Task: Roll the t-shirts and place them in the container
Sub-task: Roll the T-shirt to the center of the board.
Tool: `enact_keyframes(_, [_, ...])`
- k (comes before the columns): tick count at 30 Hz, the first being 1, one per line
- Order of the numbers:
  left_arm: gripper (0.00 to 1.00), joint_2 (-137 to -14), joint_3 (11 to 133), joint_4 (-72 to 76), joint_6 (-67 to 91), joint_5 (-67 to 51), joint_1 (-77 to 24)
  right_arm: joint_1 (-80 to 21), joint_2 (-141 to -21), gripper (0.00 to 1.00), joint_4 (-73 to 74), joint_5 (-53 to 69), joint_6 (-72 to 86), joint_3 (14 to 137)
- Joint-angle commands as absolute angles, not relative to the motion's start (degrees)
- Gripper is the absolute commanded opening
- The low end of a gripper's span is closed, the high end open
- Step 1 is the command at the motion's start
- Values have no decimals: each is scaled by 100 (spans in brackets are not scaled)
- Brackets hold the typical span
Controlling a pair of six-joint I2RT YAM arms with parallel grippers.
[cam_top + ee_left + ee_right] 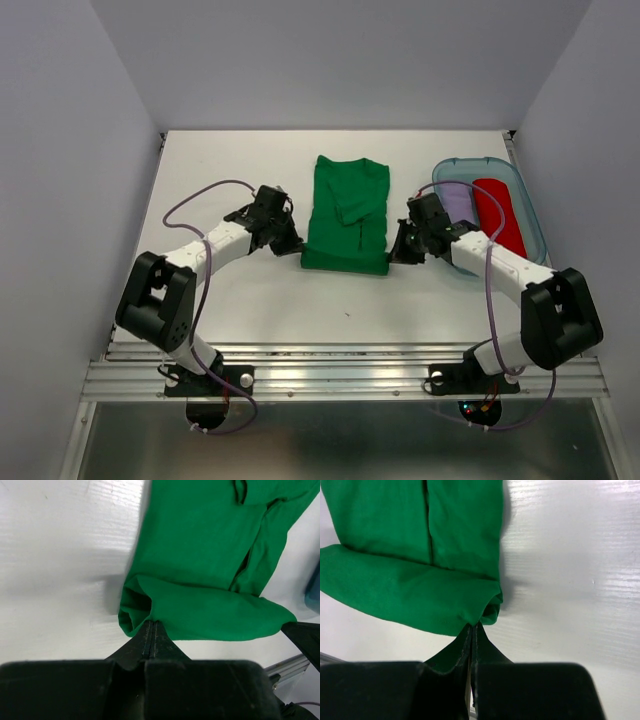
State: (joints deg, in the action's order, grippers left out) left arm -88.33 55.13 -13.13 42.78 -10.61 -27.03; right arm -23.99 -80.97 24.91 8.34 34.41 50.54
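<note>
A bright green t-shirt [345, 215] lies folded into a long strip in the middle of the table, its near end turned over into a first roll. My left gripper [295, 243] is shut on that roll's left corner. In the left wrist view the closed tips [151, 622] pinch the green cloth [200, 545]. On the right corner my right gripper [397, 250] is shut too, its tips [475, 625] biting the rolled edge [395, 590]. A lilac t-shirt [456, 198] and a red t-shirt [497, 212] lie rolled in a bin.
The clear blue bin [535, 225] stands at the table's right side, just beyond my right arm. White walls close the table in on three sides. The metal rail [340, 375] with both arm bases runs along the near edge.
</note>
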Motion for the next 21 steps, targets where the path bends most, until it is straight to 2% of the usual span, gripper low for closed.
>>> enact_keyframes(1, [0, -9035, 5906, -1292, 4034, -976, -2628, -2382, -8305, 1, 2400, 607, 3252, 5422])
enact_keyframes(17, [0, -10256, 6530, -1064, 3665, -853, -2417, -2329, -9131, 1, 2022, 238, 3190, 5809])
enact_keyframes(21, [0, -10467, 6627, -993, 3604, -835, -2408, -2276, -9290, 6, 1899, 97, 3190, 5810])
